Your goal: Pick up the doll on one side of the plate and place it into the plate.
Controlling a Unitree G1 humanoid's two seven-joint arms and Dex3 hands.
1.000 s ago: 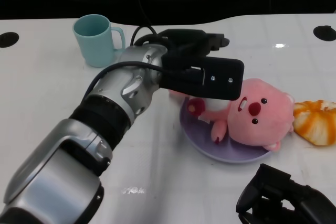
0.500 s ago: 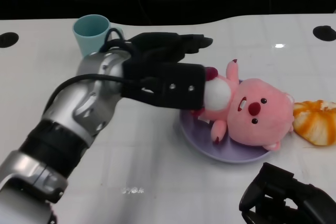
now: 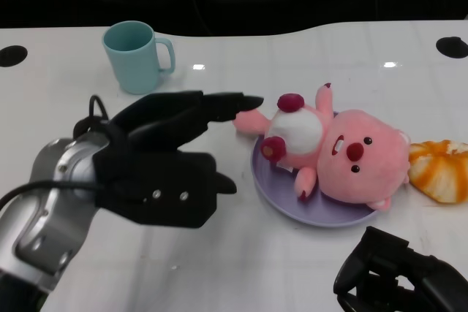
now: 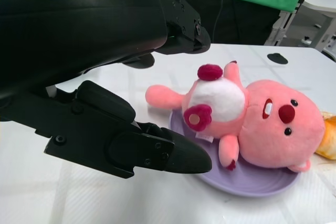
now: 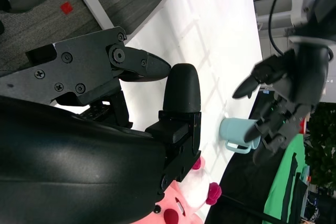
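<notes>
The pink doll (image 3: 333, 153) lies on its back in the purple plate (image 3: 274, 196), one leg hanging over the rim toward the left hand (image 3: 164, 162). That hand hovers just beside the plate, empty, fingers spread, fingertips near the doll's foot. The right hand (image 3: 398, 279) is held above the table (image 3: 241, 268), just in front of the plate; whether its fingers are apart or together cannot be told.

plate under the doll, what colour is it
Light purple; the plate shows best in the head view, under the pink doll.
</notes>
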